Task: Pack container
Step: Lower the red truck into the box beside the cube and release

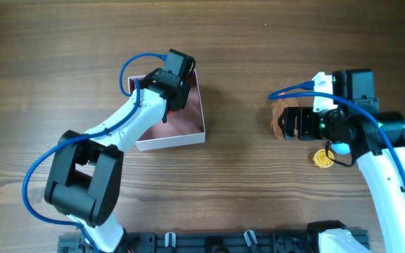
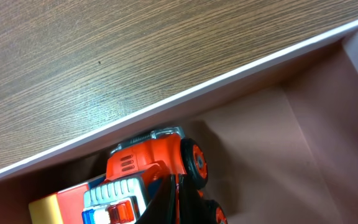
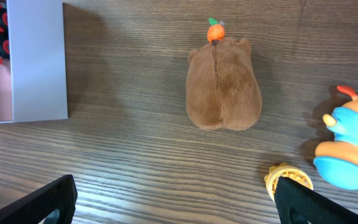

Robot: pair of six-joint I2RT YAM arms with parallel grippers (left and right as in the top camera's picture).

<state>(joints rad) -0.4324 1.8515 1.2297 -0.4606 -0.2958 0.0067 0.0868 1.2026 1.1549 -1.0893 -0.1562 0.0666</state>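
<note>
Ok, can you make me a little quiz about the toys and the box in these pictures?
1. True or false: the brown plush lies on the table, outside the container.
2. Which toy is inside the container? A) the red toy truck B) the blue and orange toy C) the yellow toy
3. Fill the gap: the right gripper has its jaws ____.

Key: 1 true; 2 A; 3 open.
</note>
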